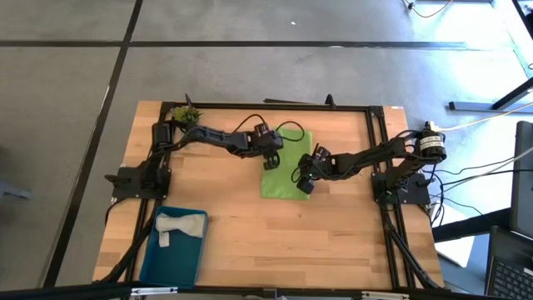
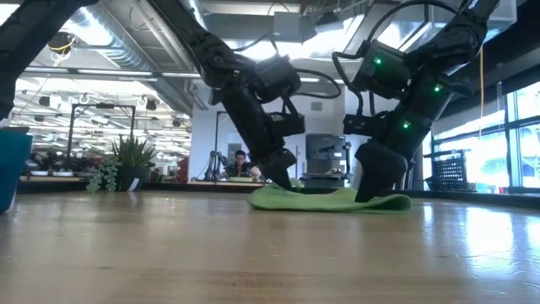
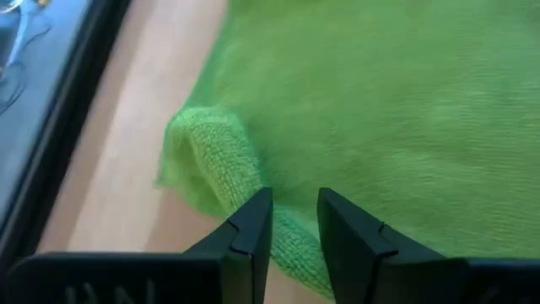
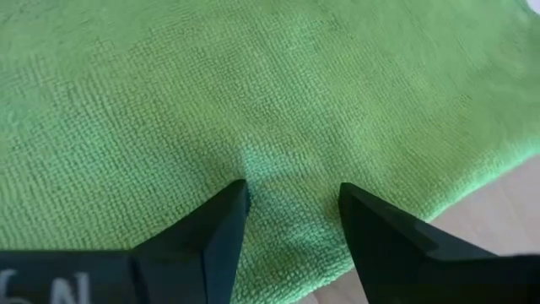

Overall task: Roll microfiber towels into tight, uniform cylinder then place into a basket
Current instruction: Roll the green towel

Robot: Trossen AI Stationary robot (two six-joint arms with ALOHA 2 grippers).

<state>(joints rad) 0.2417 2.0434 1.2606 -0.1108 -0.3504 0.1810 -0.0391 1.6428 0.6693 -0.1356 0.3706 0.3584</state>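
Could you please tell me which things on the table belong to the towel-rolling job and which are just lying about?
Part of the job:
- lime green towel, spread flat, both arms working on it
- grey towel, already in the basket
- teal basket

Just lying about:
- small plant sprig at the table's far left corner

Teal basket cut off at low view's edge, green towel partly hidden beneath both arms overhead, distant seated person blurred, grey towel's roll too small to judge.
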